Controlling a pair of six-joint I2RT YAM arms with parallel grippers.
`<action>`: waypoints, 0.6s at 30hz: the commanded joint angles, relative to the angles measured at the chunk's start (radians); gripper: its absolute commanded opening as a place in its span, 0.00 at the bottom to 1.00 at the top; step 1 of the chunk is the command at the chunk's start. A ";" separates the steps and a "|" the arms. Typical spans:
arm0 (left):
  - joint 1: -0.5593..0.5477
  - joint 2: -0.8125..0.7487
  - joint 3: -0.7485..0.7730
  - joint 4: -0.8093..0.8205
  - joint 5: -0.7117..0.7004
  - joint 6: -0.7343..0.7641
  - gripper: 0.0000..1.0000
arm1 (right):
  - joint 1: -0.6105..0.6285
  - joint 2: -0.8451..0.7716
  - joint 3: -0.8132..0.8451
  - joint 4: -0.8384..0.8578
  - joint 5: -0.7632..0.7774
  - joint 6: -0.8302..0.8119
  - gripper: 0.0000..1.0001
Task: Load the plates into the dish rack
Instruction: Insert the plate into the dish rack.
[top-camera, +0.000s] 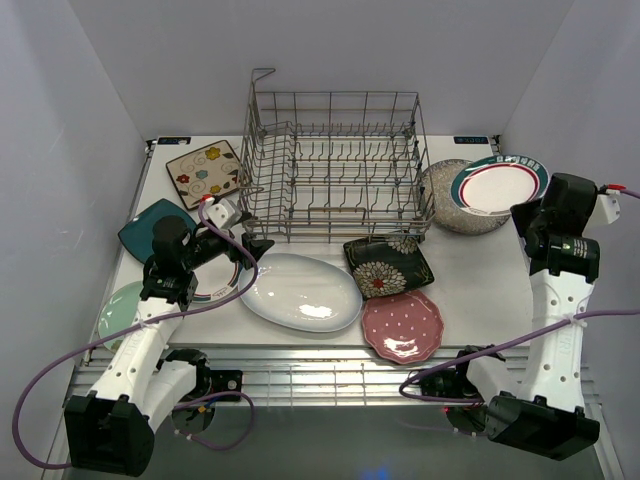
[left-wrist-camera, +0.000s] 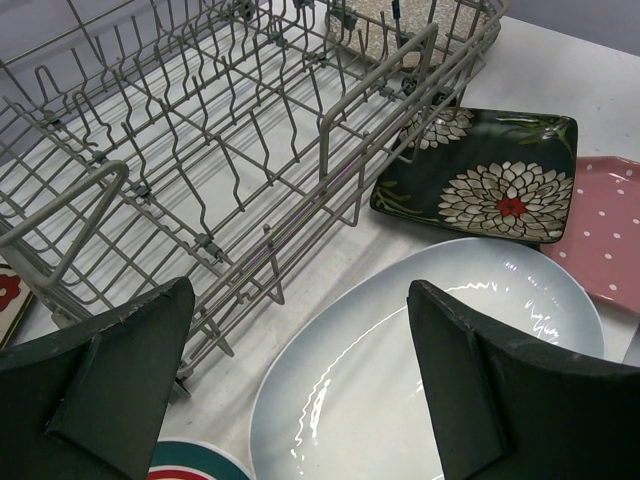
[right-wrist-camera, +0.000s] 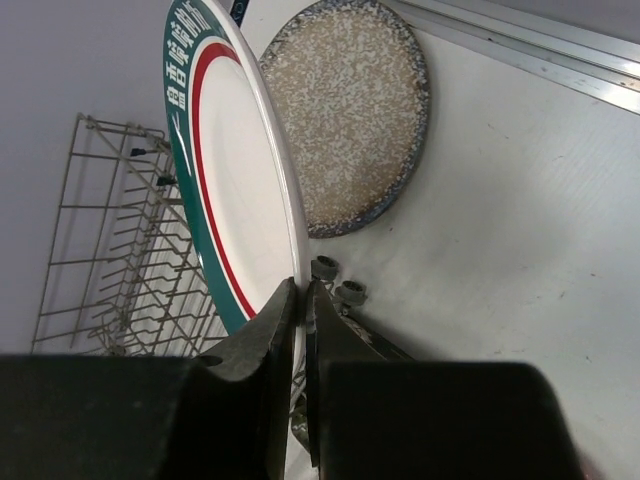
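Black fingers (right-wrist-camera: 268, 340) of the right gripper (right-wrist-camera: 303, 292) are pinched together on the rim of a teal-rimmed plate (right-wrist-camera: 230, 180). The plate rises on edge from them. White characters run along its teal band, with a red ring inside; they are too skewed to read. From above, this gripper (top-camera: 527, 215) holds the plate (top-camera: 498, 185) by its right edge. The plate is tilted with its white face up, clear of the bench (top-camera: 480, 290) and over a speckled plate (top-camera: 445, 195) that lies flat by the dish rack's right end.

The left gripper (left-wrist-camera: 300, 300) hangs with its fingers wide apart, holding nothing. It is high above the left end of the white oval plate (left-wrist-camera: 400, 370), beside the front wall of the dish rack (left-wrist-camera: 200, 150).

The dish rack (top-camera: 335, 165) sits at the back of the bench, its long axis running left to right. Its tall wire loop (top-camera: 262, 90) stands at the back left corner. The oval plate (top-camera: 300, 292) lies in front of it, its long axis also roughly left to right. A black floral plate (top-camera: 388, 265) and a pink dotted plate (top-camera: 402, 325) lie flat to its right. A cream floral plate (top-camera: 205, 172) lies left of the rack.
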 joint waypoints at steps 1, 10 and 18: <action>-0.002 -0.001 0.002 0.011 -0.012 0.009 0.98 | 0.015 0.003 0.080 0.136 -0.045 -0.003 0.08; -0.001 0.014 0.006 0.014 -0.069 0.011 0.98 | 0.109 0.073 0.126 0.222 -0.030 -0.017 0.08; -0.001 0.022 0.003 0.031 -0.123 0.001 0.98 | 0.296 0.210 0.254 0.254 0.077 -0.047 0.08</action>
